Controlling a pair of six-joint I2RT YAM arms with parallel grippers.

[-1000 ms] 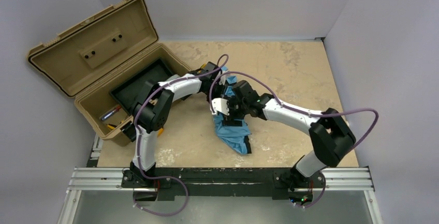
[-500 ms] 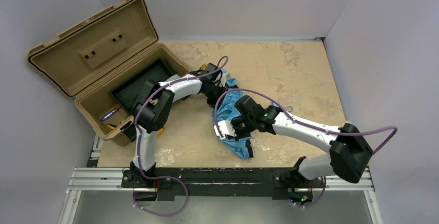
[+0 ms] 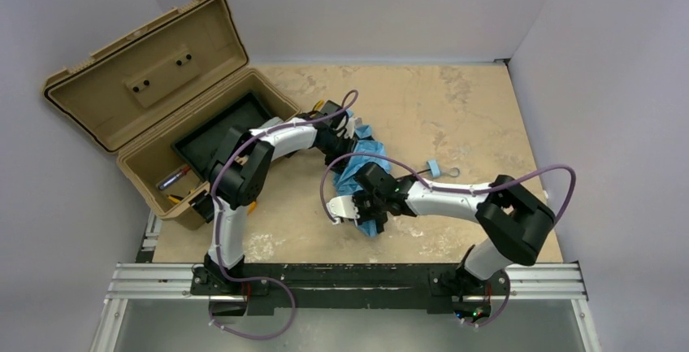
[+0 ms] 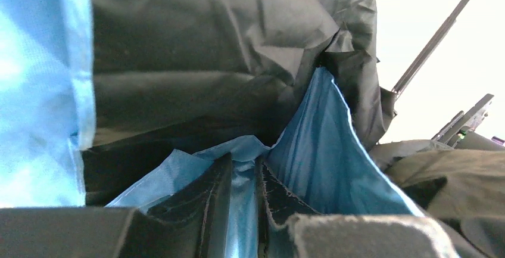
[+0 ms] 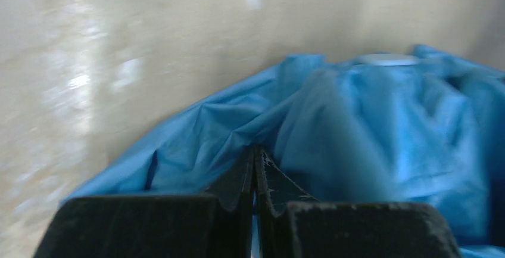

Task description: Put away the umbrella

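Umbrella point(image 3: 363, 159) cloth, sky-blue outside and dark on its inner face, lies in a crumpled bundle on the beige table point(image 3: 455, 100), stretched between the two pincers. The left pincer point(image 3: 347, 130) sits at the bundle's far end and is closed on a fold of it: in its wrist view a strip of blue cloth runs up between the two black fingers point(image 4: 211, 201), with dark lining bunched just above them and more blue rising to the right. Beyond that cloth, up and to the right of the fingers, a thin black shaft point(image 4: 435, 37) slants across the bright background. The right pincer point(image 3: 363, 212) is at the bundle's near end, low against the cloth; its fingers point(image 5: 238, 189) are pressed tight together with no gap, their tips right at the blue fabric, which spreads ahead and to the right of them, with bare table to the left. Whether any cloth is nipped there cannot be told. Well off to the left of the left pincer stands a tan toolbox point(image 3: 146, 84), lid raised.
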